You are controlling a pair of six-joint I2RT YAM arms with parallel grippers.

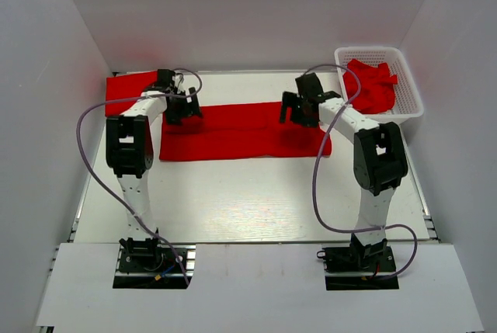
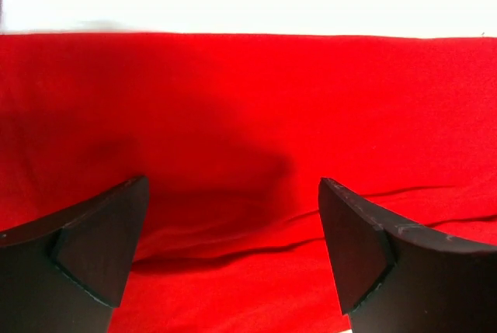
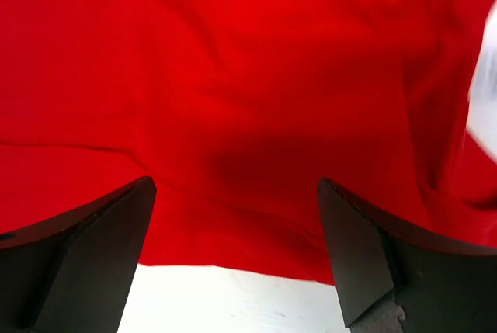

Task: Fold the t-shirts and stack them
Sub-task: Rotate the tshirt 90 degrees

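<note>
A red t-shirt (image 1: 241,133) lies across the middle of the table, folded into a long flat strip. My left gripper (image 1: 183,109) hovers over its left end, open and holding nothing. In the left wrist view the red cloth (image 2: 248,108) fills the picture, with shallow creases between the spread fingers (image 2: 101,248). My right gripper (image 1: 300,109) is over the strip's right end, also open and empty. The right wrist view shows the shirt's edge (image 3: 233,77) lying between the fingers (image 3: 357,255) on bare white table (image 3: 225,302). A second folded red shirt (image 1: 128,87) lies at the far left.
A white mesh basket (image 1: 369,51) stands at the back right with crumpled red shirts (image 1: 373,84) in it. White walls close in the table on three sides. Purple cables loop beside each arm.
</note>
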